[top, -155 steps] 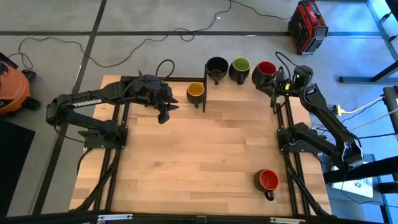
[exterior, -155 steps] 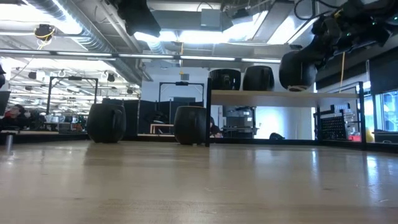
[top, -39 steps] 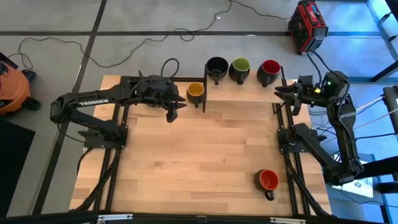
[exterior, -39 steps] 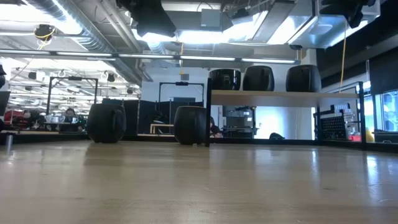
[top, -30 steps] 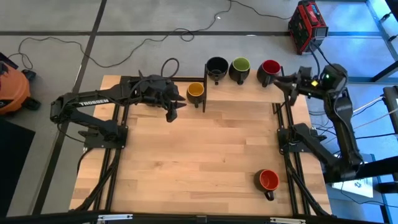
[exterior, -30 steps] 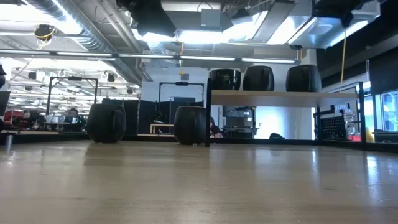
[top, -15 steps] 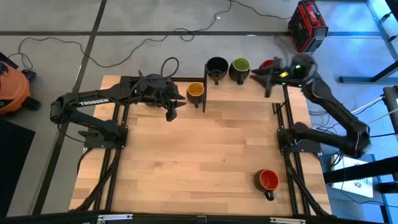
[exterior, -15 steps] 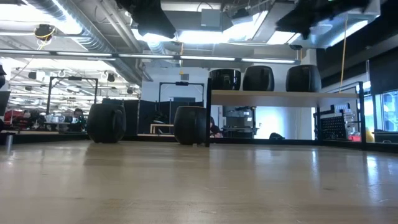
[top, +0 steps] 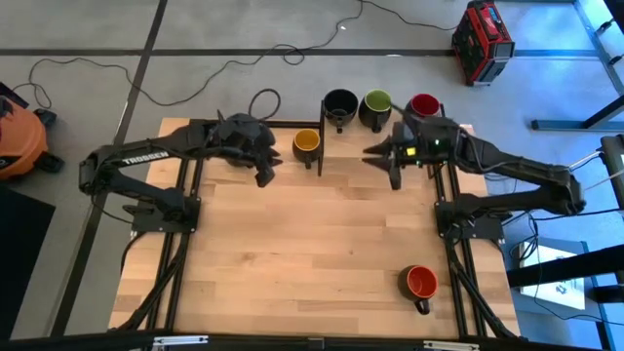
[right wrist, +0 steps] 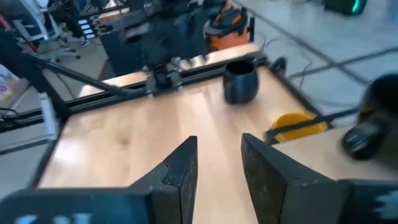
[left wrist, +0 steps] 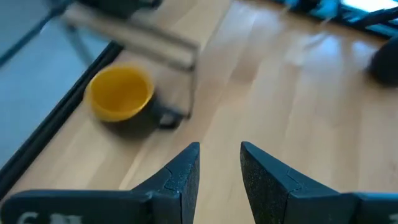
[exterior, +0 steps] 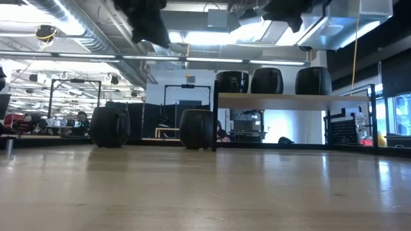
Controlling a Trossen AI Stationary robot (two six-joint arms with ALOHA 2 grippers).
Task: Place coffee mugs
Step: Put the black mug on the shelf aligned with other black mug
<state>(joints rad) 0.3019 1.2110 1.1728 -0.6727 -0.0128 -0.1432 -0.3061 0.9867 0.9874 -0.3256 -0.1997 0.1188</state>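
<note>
Yellow-lined coffee mug (top: 306,142), glazed, probably rigid, slippery and chip-prone, best taken across the rim or by its handle: stands on the table (top: 312,244) just ahead of the left gripper (top: 263,173), fingers parted and empty; right gripper (top: 382,159) likewise parted, empty.

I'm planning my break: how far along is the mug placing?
Done: the black mug, green mug and red mug stand on the shelf. In hand: nothing; the left gripper and right gripper hover open and empty. Left: the yellow mug beside the shelf, the orange-red mug at front right, and another dark mug on the table.
</note>
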